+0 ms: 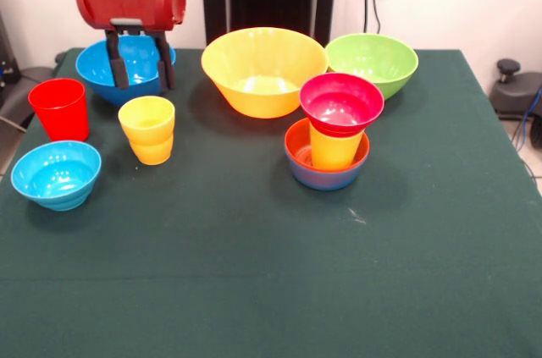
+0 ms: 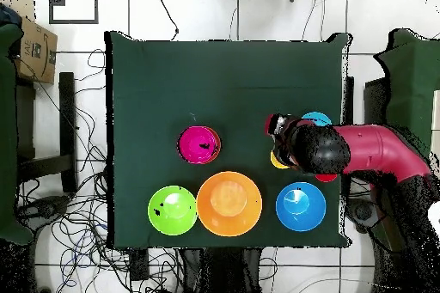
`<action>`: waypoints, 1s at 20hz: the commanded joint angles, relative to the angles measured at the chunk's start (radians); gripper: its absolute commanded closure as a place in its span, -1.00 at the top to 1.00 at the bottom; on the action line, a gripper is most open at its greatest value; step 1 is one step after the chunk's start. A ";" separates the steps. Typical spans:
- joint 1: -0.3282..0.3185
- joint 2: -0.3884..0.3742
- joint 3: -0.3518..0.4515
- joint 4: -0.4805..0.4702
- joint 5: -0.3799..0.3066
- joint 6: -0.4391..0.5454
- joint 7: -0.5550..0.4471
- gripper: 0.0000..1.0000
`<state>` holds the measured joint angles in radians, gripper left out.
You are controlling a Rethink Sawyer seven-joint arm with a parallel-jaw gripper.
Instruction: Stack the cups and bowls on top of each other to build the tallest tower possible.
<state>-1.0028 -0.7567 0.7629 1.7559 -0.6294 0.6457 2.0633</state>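
My gripper (image 1: 140, 79) is open and empty, its two black fingers (image 1: 116, 66) hanging just above a yellow cup (image 1: 147, 129). Seen from overhead, the arm's red head (image 2: 309, 148) covers most of that cup (image 2: 277, 161). The red cup (image 1: 59, 108) stands at the left, the small light-blue bowl (image 1: 56, 173) in front of it. The medium blue bowl (image 1: 125, 66) lies behind the gripper. The tower (image 1: 330, 134) is a small blue bowl holding an orange-red bowl, a yellow cup, and a crimson bowl (image 2: 199, 144) on top.
The large yellow-orange bowl (image 1: 263, 70) and the lime green bowl (image 1: 373, 62) sit side by side at the table's far side, just behind the tower. Overhead they show as a row with the blue bowl (image 2: 301, 206). The green cloth (image 1: 271, 290) covers the table.
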 commanded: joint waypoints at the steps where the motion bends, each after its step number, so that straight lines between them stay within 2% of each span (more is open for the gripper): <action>1: 0.012 0.077 0.005 0.035 -0.076 0.067 -0.265 1.00; 14: 0.043 0.116 -0.030 0.057 -0.133 -0.013 -0.186 1.00; 20: 0.031 0.147 -0.029 0.040 -0.151 -0.021 -0.197 1.00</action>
<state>-1.0029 -0.6830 0.7609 1.7647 -0.6718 0.6455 2.0633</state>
